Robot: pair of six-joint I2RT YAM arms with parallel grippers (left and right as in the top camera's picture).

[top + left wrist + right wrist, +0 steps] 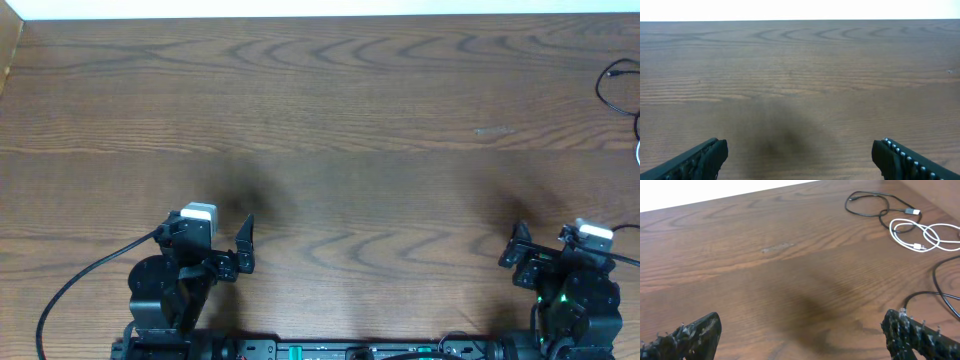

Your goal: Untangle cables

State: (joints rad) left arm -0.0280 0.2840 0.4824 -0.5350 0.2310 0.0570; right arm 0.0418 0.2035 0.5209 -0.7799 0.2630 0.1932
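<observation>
The cables lie at the table's far right. In the right wrist view a thin black cable (872, 204) with a plug end loops next to a coiled white cable (920, 232); their loops touch. In the overhead view only parts of the black cable (612, 84) and the white cable (637, 150) show at the right edge. My right gripper (802, 335) is open and empty, well short of them, near the front edge (558, 252). My left gripper (800, 157) is open and empty over bare wood at the front left (208, 242).
Another black cord (935, 292) curves along the table beside my right finger; I cannot tell whether it belongs to the arm. A thick black wire (75, 285) runs from the left arm. The wooden table (320, 120) has a pale scuff (493, 130).
</observation>
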